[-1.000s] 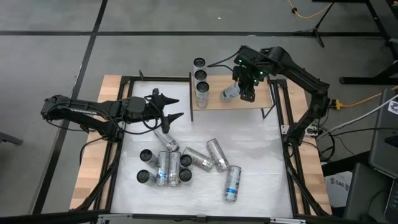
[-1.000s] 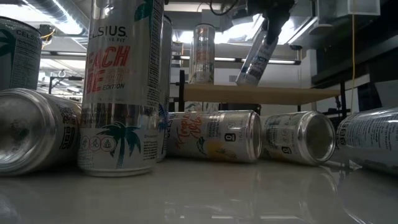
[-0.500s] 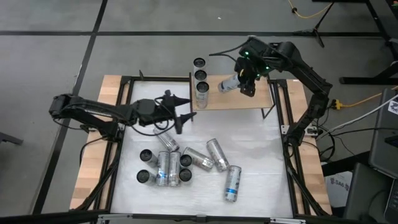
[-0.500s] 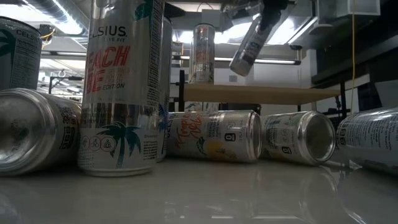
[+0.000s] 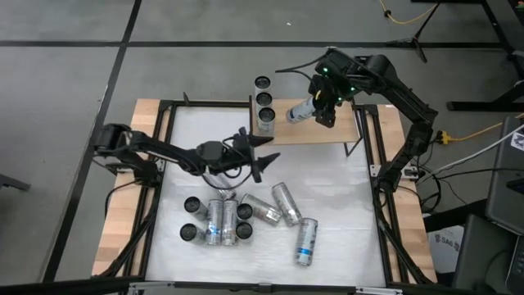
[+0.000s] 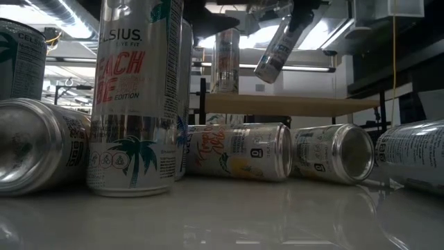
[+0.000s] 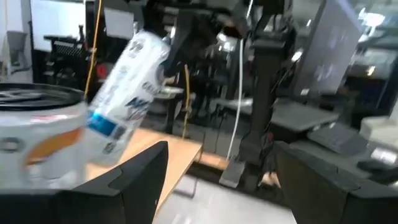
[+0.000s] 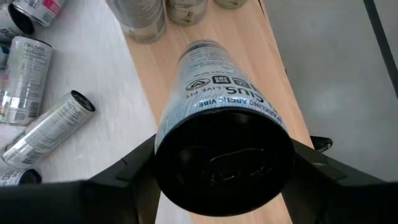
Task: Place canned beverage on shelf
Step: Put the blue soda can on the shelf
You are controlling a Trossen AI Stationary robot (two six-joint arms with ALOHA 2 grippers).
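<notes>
Right pincer (image 5: 321,105): clamped on a canned beverage (image 5: 300,111), held in the air above the shelf (image 5: 337,131); its own wrist view shows a dark finger on each side of the can's body (image 8: 219,124).
Held can: tilted, not upright — in the low view it hangs slantwise (image 6: 276,54) clear of the shelf board (image 6: 291,104), not touching it.
Shelf: pale wood board on black posts, at the far edge of the white tabletop (image 5: 327,176); the held can is over its middle part.
Cans on shelf: three standing upright in a row (image 5: 264,100) at the shelf's left end, beside the held can but apart from it; in the right wrist view their bases show past the can (image 8: 144,18).
Left pincer (image 5: 260,149): fingers apart, nothing between them — it is over the tabletop just in front of the shelf's left end, near the standing row; the left wrist view shows the tilted can (image 7: 127,93) off to the left, above the left finger.
Loose cans: a cluster on the tabletop nearer the front (image 5: 217,220), some upright, some lying on their sides; one lies apart to the right (image 5: 307,241).
Low view foreground: one tall upright can (image 6: 139,97) with lying cans on either side (image 6: 239,151).
</notes>
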